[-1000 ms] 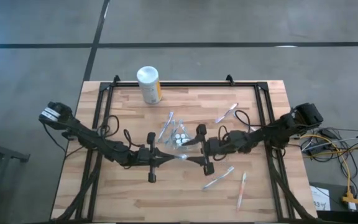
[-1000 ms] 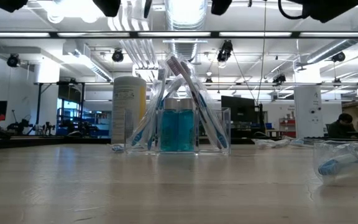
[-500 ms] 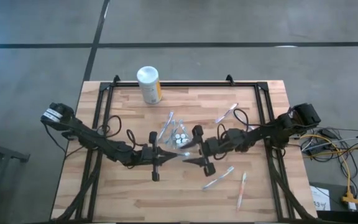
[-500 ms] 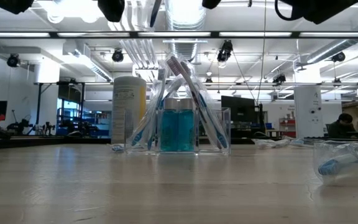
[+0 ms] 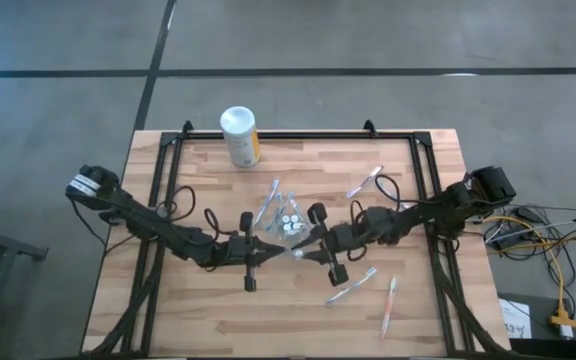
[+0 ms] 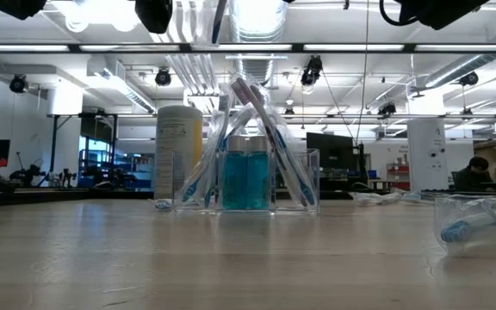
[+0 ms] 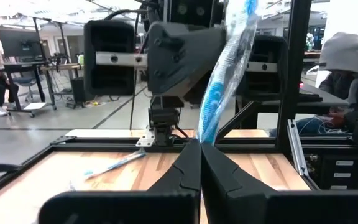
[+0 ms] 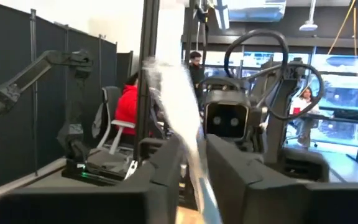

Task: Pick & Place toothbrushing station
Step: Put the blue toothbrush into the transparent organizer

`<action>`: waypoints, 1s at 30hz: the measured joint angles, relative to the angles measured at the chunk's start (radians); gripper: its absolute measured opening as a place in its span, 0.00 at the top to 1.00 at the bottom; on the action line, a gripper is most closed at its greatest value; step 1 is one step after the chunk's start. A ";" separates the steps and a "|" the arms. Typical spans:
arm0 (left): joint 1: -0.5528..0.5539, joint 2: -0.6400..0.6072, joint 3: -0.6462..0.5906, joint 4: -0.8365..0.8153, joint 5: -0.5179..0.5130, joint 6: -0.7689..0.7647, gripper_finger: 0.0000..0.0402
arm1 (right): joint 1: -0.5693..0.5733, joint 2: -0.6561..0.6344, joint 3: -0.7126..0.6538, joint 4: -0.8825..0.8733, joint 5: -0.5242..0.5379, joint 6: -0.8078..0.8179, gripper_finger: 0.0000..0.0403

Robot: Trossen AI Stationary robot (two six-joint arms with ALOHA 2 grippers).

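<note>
The left gripper, clamped on a wrapped toothbrush, meets the right gripper (fingers closing around it) at 6 o'clock of the cup: likely a handover; next, 1 must release.

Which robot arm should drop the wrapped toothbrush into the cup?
Probably the right gripper: its fingers are closing on the wrapped toothbrush, beside the clear cup. The left gripper is still pinched on it.

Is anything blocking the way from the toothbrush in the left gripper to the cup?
Nothing on the table does. The left gripper holds the wrapped toothbrush beside the cup, the right gripper facing it; brushes and tubes already crowd the cup.
</note>
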 joint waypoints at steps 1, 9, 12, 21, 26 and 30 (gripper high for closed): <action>0.002 0.000 0.000 -0.005 0.000 -0.006 1.00 | 0.000 0.000 0.001 0.000 -0.009 -0.005 0.88; 0.001 0.000 -0.001 -0.022 0.006 -0.033 0.98 | 0.000 0.000 0.006 -0.021 -0.015 -0.017 0.96; 0.000 -0.001 -0.001 -0.022 0.007 -0.033 0.95 | 0.000 0.000 0.004 -0.021 -0.016 -0.018 0.96; -0.036 -0.057 -0.002 -0.167 0.003 -0.028 0.84 | 0.002 -0.052 -0.006 -0.159 -0.023 -0.021 0.97; -0.048 -0.103 -0.003 -0.283 0.000 -0.077 0.77 | 0.006 -0.108 -0.007 -0.299 0.048 -0.033 0.97; -0.068 -0.154 -0.003 -0.408 0.002 -0.140 0.75 | 0.030 -0.154 -0.017 -0.405 0.144 -0.032 0.97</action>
